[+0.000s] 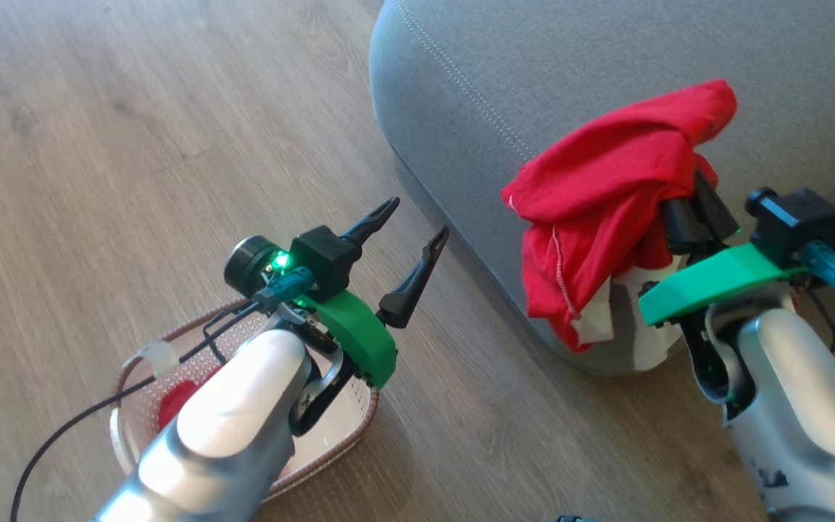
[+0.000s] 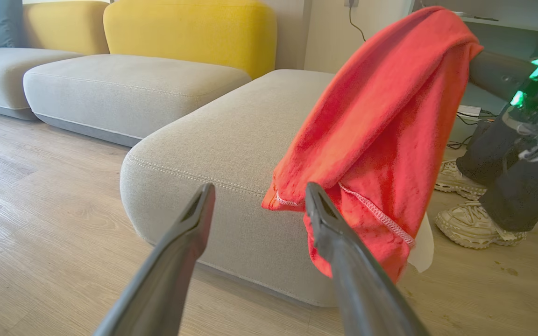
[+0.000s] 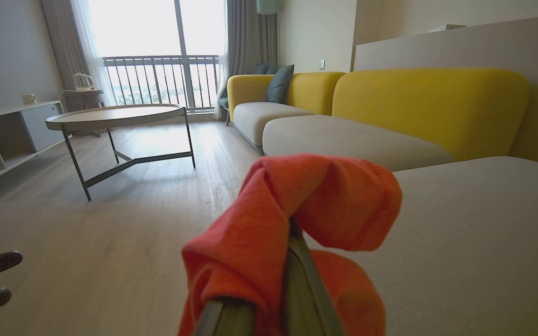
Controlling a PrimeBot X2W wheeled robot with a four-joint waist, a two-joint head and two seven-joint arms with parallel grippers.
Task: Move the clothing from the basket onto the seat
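A bright red garment [image 1: 606,196] hangs draped over my right gripper [image 1: 696,196], which is shut on it, held up against the front corner of the grey seat [image 1: 606,65]. A white piece [image 1: 595,322] dangles under the garment. In the right wrist view the red garment [image 3: 306,205] wraps the fingers [image 3: 299,284], with the seat [image 3: 474,233] to the right. My left gripper [image 1: 417,217] is open and holds nothing, above the floor beyond the basket [image 1: 351,433]. More red clothing [image 1: 177,401] lies in the basket, mostly hidden by my left forearm. The left wrist view shows the garment [image 2: 381,116] past the open fingers [image 2: 343,252].
Wood floor [image 1: 135,145] spreads left of the seat. A person's shoes [image 2: 474,226] and dark trouser legs stand right of the seat. A round coffee table [image 3: 115,116] and a yellow-backed sofa [image 3: 428,102] stand farther off. A black cable [image 1: 62,428] trails from my left arm.
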